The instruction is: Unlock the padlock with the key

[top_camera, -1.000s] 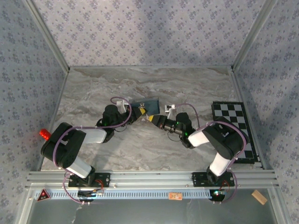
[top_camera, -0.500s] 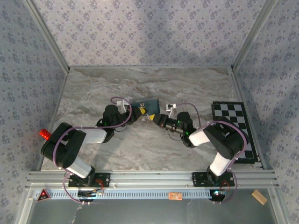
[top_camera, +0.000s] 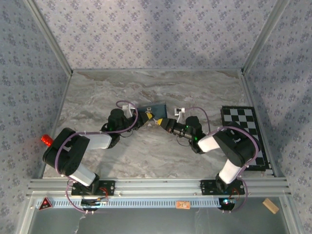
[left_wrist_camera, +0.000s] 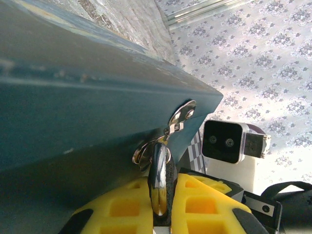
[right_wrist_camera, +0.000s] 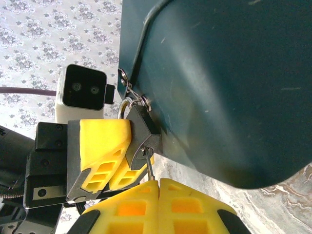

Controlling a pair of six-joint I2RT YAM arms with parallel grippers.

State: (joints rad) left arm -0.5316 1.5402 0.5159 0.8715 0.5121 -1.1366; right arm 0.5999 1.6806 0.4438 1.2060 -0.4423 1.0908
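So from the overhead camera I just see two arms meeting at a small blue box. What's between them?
Observer: A padlock, hanging from the box. The left pincer is clamped on it.
Operator: And the right arm?
Observer: The right pincer is shut on a thin key, whose tip meets the padlock's silvery bottom end.
Operator: Is it open yet?
Observer: Not that I can see. The shackle is threaded through the rings on the box's edge.
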